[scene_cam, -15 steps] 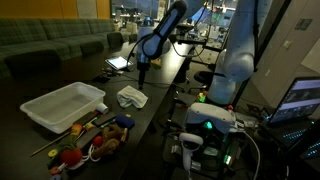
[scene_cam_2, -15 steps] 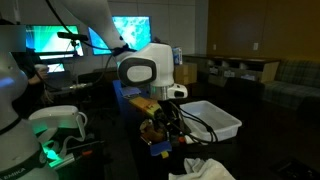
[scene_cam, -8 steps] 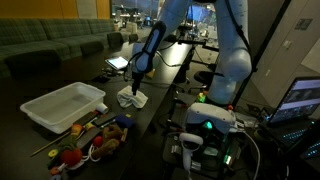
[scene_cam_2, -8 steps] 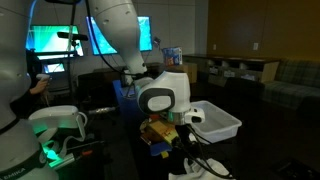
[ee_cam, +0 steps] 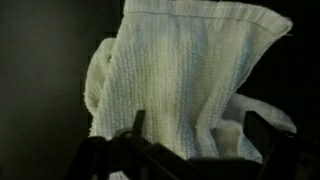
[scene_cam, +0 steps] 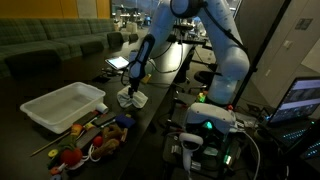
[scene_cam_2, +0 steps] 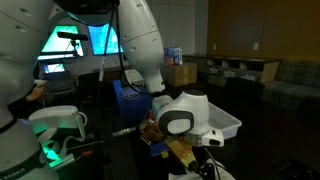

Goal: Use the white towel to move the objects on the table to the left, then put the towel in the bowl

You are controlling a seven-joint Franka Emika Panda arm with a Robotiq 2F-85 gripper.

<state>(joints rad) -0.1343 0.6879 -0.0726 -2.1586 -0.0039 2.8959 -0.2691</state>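
The tub (scene_cam: 65, 104) sits toward the desk's (scene_cam: 108, 84) edge on the left of an exterior view, and it has nothing in it. Just in front of it, at the near end of the desk, the toys (scene_cam: 88, 140) lie in a loose heap with a few thin sticks among them. They look unswept, so the pushing step is not yet done.

Further right, near the desk's right edge, lies the towel (scene_cam: 134, 98), rumpled and apart from both tub and toys. The arm (scene_cam: 146, 50) reaches down over it, and the hand (scene_cam: 128, 89) hangs right above the cloth, at or very near its top folds.

In the wrist view the towel (ee_cam: 185, 75) fills the middle of the frame. The hand (ee_cam: 195, 135) is spread wide, with the dark fingers (ee_cam: 136, 128) on either side of the cloth's lower part and nothing pinched yet. Whether the tips already touch the desk cannot be told.

A lit tablet (scene_cam: 118, 62) lies beyond the towel toward the far end, clear of the work.

The step in hand appears to be taking up the towel. The next move likely calls for pressing the fingers together on a thick fold, deep enough that the soft cloth does not slip. The towel can then be dragged low across the desk into the toys.
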